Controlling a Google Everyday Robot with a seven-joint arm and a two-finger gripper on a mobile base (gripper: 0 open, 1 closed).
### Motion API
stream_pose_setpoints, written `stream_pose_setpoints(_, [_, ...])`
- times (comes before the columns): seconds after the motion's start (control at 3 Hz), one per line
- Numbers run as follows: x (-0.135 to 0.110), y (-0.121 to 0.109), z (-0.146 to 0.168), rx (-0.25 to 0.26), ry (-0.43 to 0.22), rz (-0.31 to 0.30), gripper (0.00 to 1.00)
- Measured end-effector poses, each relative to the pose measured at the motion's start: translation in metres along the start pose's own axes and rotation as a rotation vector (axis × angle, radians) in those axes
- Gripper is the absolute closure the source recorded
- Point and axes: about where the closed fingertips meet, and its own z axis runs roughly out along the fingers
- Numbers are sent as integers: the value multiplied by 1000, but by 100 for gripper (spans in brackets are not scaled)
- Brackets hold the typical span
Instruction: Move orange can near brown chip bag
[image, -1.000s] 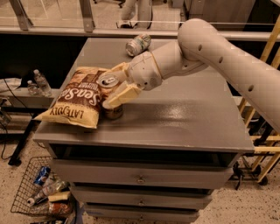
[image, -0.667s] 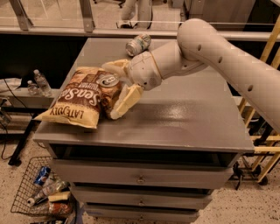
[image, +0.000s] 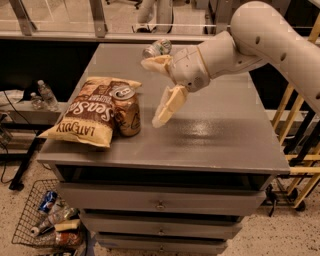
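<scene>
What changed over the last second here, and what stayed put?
The gripper let go of the orange can and drew back to the right. It now hangs open above the table, clear of the can. The can stands upright where it was, right beside the chip bag. The bag and the silver-green can at the back have not moved.

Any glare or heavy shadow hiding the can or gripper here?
Camera view: no. Glare streaks the table beyond the open gripper, which hangs beside the orange can. The can and the brown chip bag are evenly lit, and only the space left of the table sits in deep shadow.
</scene>
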Motion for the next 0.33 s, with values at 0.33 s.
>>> stream_pose_setpoints(0.33, [26,1,-54,93,83,56,0])
